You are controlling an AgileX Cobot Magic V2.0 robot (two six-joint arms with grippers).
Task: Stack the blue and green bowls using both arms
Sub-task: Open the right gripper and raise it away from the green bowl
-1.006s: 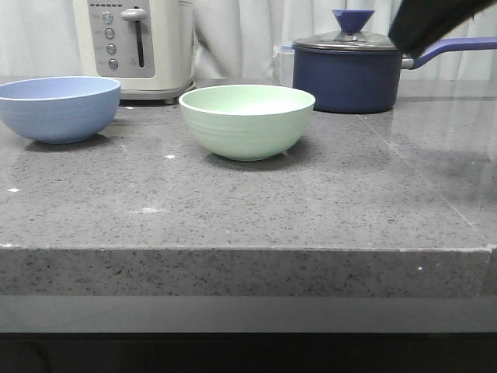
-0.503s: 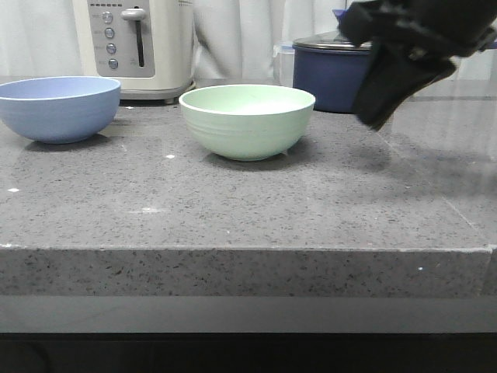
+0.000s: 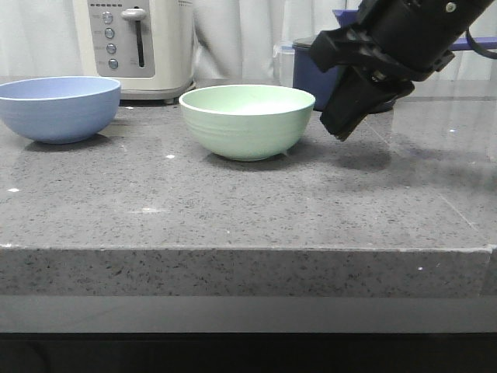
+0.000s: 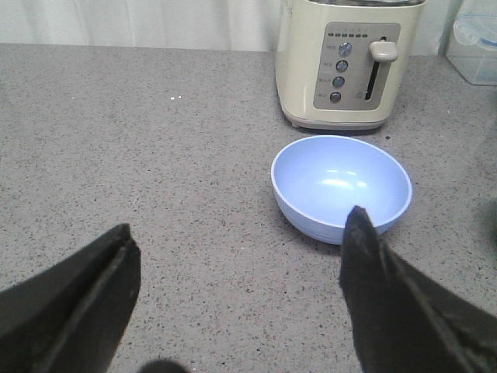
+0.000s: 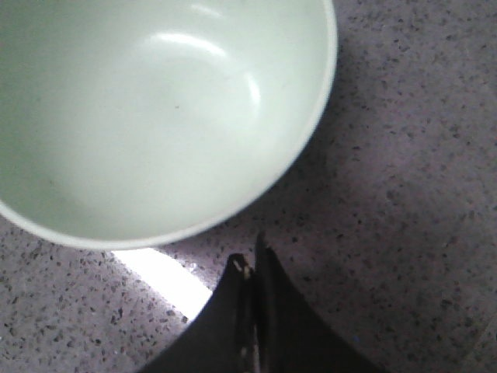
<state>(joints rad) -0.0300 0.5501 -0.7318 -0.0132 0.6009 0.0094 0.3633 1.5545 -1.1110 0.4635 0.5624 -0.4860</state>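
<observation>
Low front camera; wrist cameras look down closer.

Two bowls stand on the one grey speckled counter (image 3: 233, 210): one blue bowl (image 3: 59, 108) at about 9 o'clock in the front view and one green bowl (image 3: 247, 120) near the middle. One cream toaster (image 3: 133, 47) sits at 11 o'clock. One navy saucepan (image 3: 311, 74) shows at 1 o'clock, partly hidden. Two black tools appear: the left tool (image 4: 241, 299) and the right tool (image 3: 342, 128).

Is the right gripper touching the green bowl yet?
Apart. The right wrist view shows bare countertop between the right gripper and the green bowl rim.
</observation>
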